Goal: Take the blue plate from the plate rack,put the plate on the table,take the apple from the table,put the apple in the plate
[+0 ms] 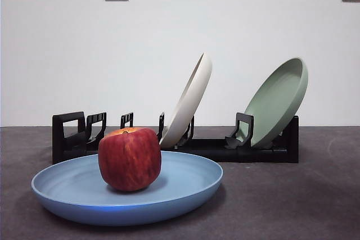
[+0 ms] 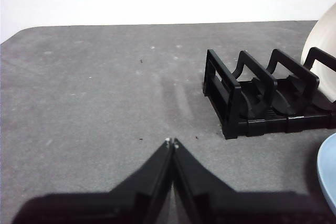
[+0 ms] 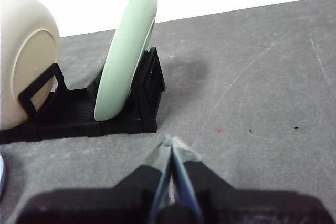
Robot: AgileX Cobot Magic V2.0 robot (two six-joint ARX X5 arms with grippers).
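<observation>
The dark grey, faintly speckled tabletop (image 1: 315,206) runs back to a white wall; the blue plate (image 1: 185,186) lies flat on it at the near left; the black plate rack (image 1: 225,151) stands just behind, along the far side.

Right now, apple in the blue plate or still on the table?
In the plate: the apple sits upright inside the blue plate, which lies flat on the table.

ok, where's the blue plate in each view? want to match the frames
Front view: blue plate flat on the table, near and low, apple in it, plate rack behind.
Left wrist view: only a blue rim sliver at the picture's edge, near the rack's end.
Right wrist view: a faint blue edge.
Shared landmark: the cream-white plate in the rack.
</observation>
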